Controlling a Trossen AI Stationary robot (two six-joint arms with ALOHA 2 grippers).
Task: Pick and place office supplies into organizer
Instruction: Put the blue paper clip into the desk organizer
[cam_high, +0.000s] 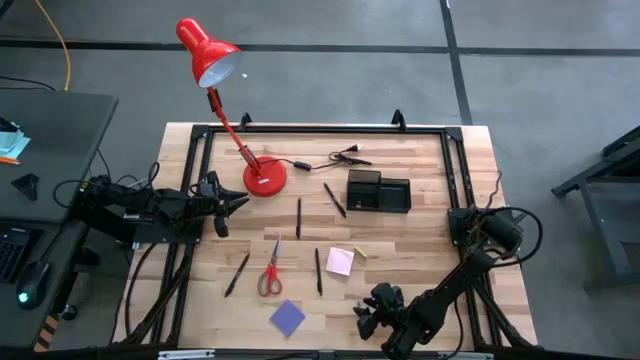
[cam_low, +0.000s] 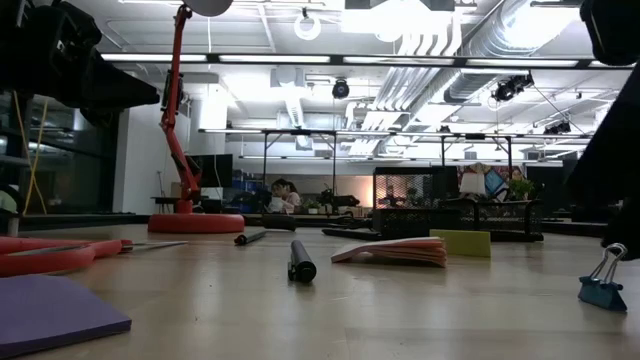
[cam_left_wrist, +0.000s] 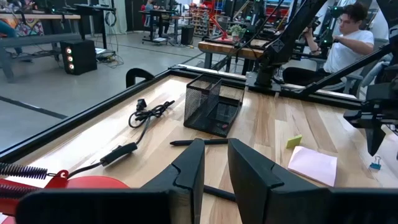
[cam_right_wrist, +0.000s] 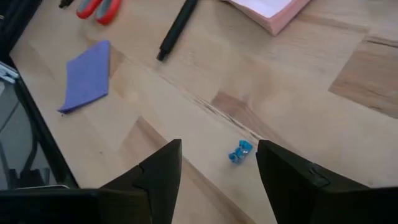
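While its fingers stand apart over a small blue binder clip (cam_right_wrist: 240, 151) on the bare wood, the right hand (cam_right_wrist: 219, 171) hovers near the bench's (cam_high: 420, 240) front edge — gripping nothing. Just beyond lie the pink note pad (cam_high: 340, 261) and purple pad (cam_high: 287, 318); the organizer (cam_high: 378, 191) sits toward the back. The left hand (cam_left_wrist: 214, 165) — fingers narrow, empty — waits at the left edge.

Pale wood table (cam_high: 420, 230) with visible grain, black wire-mesh organizer (cam_left_wrist: 211, 106), glossy red lamp (cam_high: 215, 60), matt paper pads (cam_right_wrist: 87, 78).
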